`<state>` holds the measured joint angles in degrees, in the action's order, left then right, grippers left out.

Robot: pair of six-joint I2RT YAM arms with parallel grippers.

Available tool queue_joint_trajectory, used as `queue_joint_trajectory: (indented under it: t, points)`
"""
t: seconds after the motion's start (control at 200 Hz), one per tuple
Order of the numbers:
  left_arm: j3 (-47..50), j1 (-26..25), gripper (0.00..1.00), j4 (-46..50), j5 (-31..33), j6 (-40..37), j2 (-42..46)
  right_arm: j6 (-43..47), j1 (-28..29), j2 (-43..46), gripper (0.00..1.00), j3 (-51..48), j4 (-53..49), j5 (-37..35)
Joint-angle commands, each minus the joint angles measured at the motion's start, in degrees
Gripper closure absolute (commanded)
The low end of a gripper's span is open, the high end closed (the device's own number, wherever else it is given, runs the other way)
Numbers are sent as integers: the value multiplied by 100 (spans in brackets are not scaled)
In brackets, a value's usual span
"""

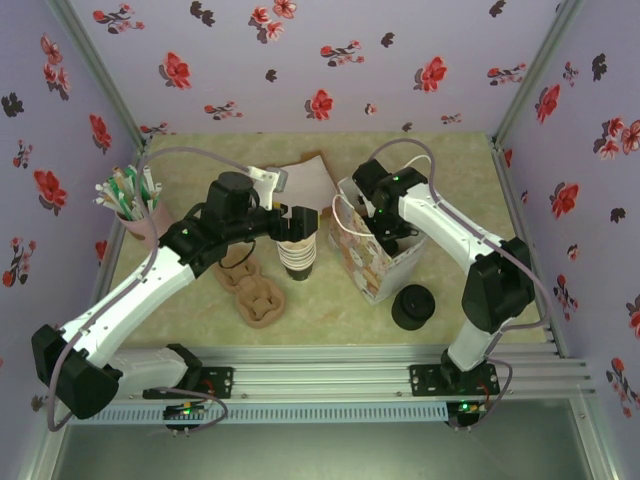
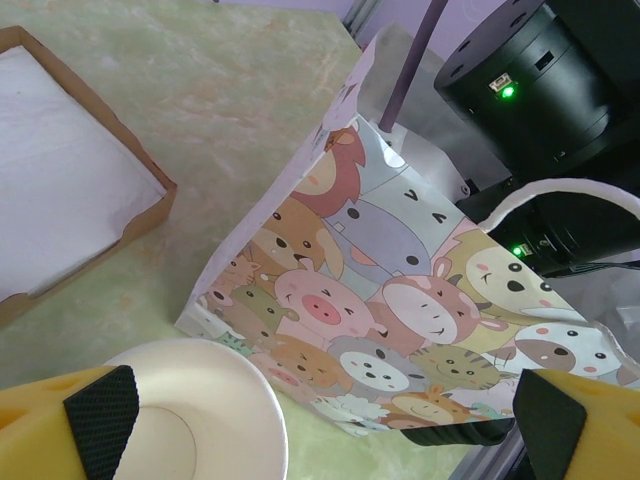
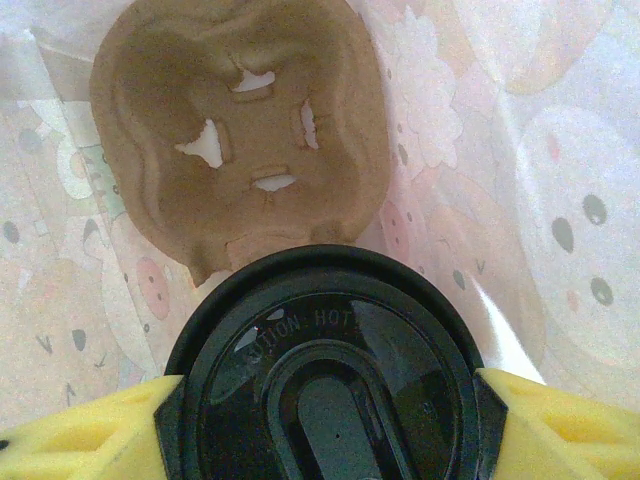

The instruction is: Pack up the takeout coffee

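Note:
The takeout coffee point(image 3: 330, 380) shows its round black lid from above, and my right gripper point(image 3: 325, 432) is shut on it, a yellow finger point(image 3: 80, 432) pressing each side of the lid. It hangs inside the cartoon-animal paper bag point(image 1: 378, 268), over a brown pulp cup carrier point(image 3: 230, 130) lying on the bag's floor. From the top, the right gripper point(image 1: 384, 232) reaches down into the bag's mouth. My left gripper point(image 1: 298, 224) stands open just above a stack of lidless cups point(image 1: 298, 258), left of the bag point(image 2: 400, 300), with nothing between its fingers point(image 2: 100, 420).
A squat pile of black lids point(image 1: 412, 306) sits in front of the bag. Brown pulp carriers point(image 1: 255, 292) lie near the left arm. A cardboard box of napkins point(image 1: 305, 180) is behind the stack, and a pink cup of sachets point(image 1: 132, 208) stands far left.

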<state>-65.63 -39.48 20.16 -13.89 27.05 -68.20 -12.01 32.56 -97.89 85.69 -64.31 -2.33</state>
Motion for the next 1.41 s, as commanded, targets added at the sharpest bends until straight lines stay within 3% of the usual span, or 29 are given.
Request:
queue_joint_trajectory:
  t: [0.0, 0.405, 0.93, 1.4]
  points:
    - [-125, -33, 1, -161, 71, -64, -4, -91, 23, -106, 31, 55, -549, 110]
    - [-62, -39, 1, -196, 71, -59, -7, -188, 32, -113, 31, 296, -775, -48]
    - [6, -35, 1, -243, 79, -56, -50, -363, 221, -187, 31, -459, -43, -22]
    - [23, -33, 1, -254, 80, -53, -61, -425, 312, -4, 30, -474, -99, -136]
